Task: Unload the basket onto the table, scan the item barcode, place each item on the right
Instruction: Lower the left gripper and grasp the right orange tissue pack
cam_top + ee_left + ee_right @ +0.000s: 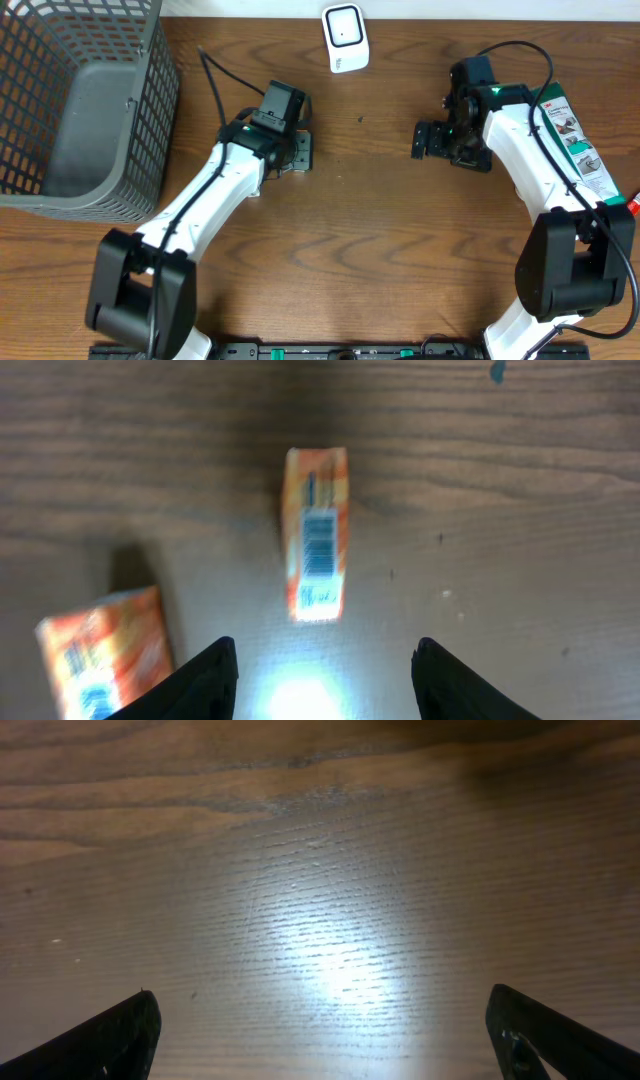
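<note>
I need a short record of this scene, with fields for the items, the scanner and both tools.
barcode box: orange, lying flat, barcode up, just ahead of the left tool
second box: orange, apart from the first
scanner: white, at the far edge
left tool: open, empty
right tool: open, empty, over bare table
basket: grey, beside the left arm

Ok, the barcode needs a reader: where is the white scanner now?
Overhead view: the white scanner sits at the far edge of the table, near centre, between the grey basket and the right gripper.
</note>
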`<state>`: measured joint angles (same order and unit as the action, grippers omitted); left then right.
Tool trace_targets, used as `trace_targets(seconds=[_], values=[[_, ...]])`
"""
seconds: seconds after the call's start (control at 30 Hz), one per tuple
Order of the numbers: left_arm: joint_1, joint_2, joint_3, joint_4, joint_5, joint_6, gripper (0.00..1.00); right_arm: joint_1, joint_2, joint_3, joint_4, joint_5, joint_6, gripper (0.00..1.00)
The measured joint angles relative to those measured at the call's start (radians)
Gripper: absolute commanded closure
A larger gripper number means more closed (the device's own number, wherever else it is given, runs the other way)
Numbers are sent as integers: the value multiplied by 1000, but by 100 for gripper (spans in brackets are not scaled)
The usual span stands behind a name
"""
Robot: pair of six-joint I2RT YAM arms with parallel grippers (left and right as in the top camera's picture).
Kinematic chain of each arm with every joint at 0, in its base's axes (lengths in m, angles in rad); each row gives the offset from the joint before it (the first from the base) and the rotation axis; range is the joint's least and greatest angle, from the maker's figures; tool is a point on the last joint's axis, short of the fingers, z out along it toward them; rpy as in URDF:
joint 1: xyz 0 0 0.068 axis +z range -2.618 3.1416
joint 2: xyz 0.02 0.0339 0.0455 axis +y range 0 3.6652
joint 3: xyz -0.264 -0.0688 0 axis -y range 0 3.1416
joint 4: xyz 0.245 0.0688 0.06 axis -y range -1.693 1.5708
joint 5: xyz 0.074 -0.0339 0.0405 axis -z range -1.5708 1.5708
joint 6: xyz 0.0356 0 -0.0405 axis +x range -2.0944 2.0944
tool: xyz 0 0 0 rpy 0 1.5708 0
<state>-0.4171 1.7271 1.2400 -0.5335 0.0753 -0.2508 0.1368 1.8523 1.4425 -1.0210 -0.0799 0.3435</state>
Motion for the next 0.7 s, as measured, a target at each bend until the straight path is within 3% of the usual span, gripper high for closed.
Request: trace_targets(seconds=[0.37, 0.7], values=[[-11, 114, -2, 132, -79, 56, 43, 0, 0, -36, 28, 2, 0, 1], [-11, 177, -2, 151, -105, 95, 43, 0, 0, -36, 31, 2, 0, 1]])
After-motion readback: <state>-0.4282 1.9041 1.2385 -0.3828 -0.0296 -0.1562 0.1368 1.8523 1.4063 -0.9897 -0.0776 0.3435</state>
